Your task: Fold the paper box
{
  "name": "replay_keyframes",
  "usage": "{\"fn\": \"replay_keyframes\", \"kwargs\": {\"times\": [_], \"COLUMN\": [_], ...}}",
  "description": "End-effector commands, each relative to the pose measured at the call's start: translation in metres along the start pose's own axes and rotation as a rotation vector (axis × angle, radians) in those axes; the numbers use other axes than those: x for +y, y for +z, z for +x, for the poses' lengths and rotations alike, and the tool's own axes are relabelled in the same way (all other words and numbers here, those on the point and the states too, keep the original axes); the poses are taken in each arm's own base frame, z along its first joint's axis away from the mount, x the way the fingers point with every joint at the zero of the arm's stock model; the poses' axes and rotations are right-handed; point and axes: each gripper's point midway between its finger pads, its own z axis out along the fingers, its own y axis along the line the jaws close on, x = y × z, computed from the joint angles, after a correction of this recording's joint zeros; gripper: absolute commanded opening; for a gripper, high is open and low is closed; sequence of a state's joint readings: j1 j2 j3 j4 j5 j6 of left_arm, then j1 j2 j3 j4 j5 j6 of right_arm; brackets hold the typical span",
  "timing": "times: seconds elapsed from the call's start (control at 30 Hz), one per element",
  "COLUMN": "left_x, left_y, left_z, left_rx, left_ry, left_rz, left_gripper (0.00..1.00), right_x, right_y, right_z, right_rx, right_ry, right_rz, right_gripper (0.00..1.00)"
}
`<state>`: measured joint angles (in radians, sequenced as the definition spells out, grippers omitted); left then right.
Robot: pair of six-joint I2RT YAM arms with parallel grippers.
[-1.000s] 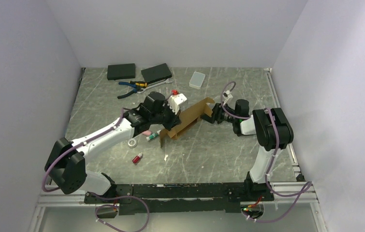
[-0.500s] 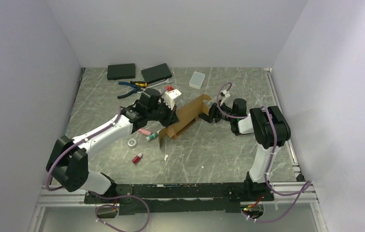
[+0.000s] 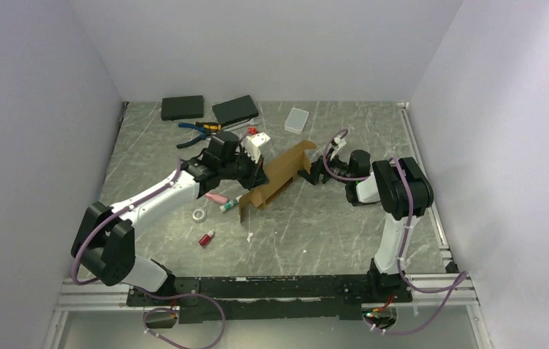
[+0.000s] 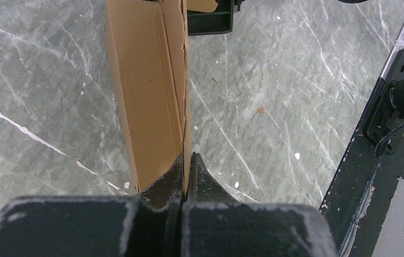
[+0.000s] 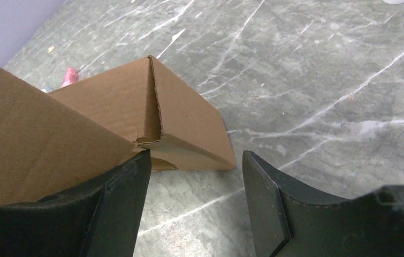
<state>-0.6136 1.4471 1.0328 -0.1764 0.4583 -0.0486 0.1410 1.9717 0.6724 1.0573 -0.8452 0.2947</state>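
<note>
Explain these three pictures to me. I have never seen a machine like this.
Two robot arms are bolted at the near edge of a marble-patterned table. The wide picture looks down from above and behind them. The other two pictures come from a camera on each wrist. The left tool is shut on an edge of the partly folded brown paper box. The right tool stands open at the box's other end, gripping nothing. Farther back lie two flat black boxes, pliers and a translucent case.

Paper box (image 3: 282, 174) mid-table, left claw (image 3: 257, 176) at its left, right claw (image 3: 312, 169) at its right, pliers (image 3: 197, 131) behind.
</note>
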Motion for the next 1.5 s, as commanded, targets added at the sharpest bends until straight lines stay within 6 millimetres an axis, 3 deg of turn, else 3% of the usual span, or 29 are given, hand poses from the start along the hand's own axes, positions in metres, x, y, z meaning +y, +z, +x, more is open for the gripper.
{"fn": "replay_keyframes", "kwargs": {"times": [0.0, 0.33, 0.6, 1.0, 1.27, 1.37, 1.47], "left_x": [-0.007, -0.006, -0.003, 0.001, 0.004, 0.005, 0.006], "left_y": [0.002, 0.002, 0.002, -0.001, -0.007, -0.012, -0.016], "left_z": [-0.001, -0.002, -0.001, -0.005, -0.012, -0.017, -0.021], "left_rx": [0.016, 0.015, 0.024, 0.006, -0.022, -0.037, -0.052], "left_ry": [-0.040, -0.076, -0.099, -0.122, -0.146, -0.152, -0.161], "left_rz": [0.047, 0.067, 0.078, 0.073, 0.065, 0.060, 0.049], "left_gripper": [0.00, 0.00, 0.00, 0.00, 0.01, 0.04, 0.14], "right_x": [0.010, 0.012, 0.018, 0.028, 0.033, 0.033, 0.036], "right_y": [0.005, 0.011, 0.020, 0.022, 0.020, 0.018, 0.017], "right_z": [-0.019, -0.016, -0.015, -0.015, -0.021, -0.023, -0.026], "right_rx": [-0.085, -0.096, -0.114, -0.103, -0.122, -0.121, -0.118], "right_ry": [-0.133, -0.122, -0.080, -0.096, -0.111, -0.117, -0.131], "right_rz": [-0.058, -0.095, -0.144, -0.215, -0.226, -0.219, -0.216], "right_gripper": [0.67, 0.68, 0.61, 0.27, 0.14, 0.06, 0.00]}}
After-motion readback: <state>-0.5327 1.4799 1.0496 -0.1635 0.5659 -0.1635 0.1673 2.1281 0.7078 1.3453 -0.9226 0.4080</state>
